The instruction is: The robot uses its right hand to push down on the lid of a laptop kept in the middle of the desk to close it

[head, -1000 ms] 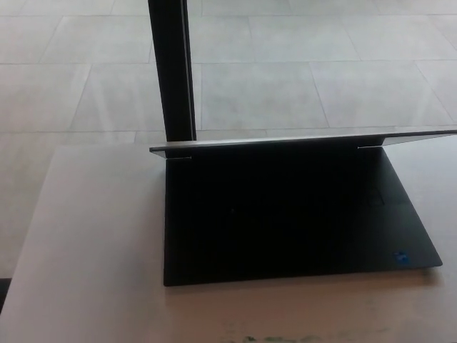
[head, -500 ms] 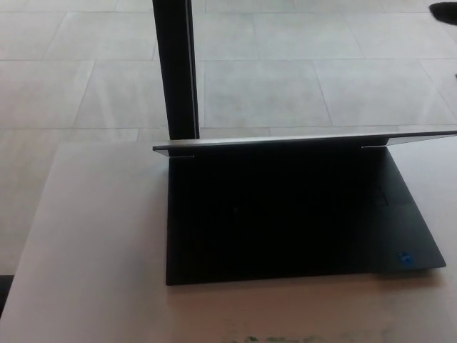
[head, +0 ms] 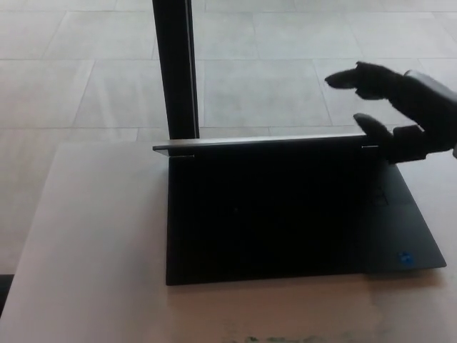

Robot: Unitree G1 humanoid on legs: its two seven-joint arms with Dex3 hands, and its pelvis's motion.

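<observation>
right robot hand [head: 403, 107] hovers empty, fingers spread, just above the laptop [head: 300, 221] lid's right end, and looks set to press down next.

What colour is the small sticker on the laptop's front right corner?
Blue, on the sticker of the black laptop; the head view shows it.

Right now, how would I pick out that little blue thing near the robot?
Start at the pale desk and find the open black laptop in its middle. Follow the laptop's front edge to its right corner: the small blue sticker sits there, the only spot of colour on the dark surface.
</observation>
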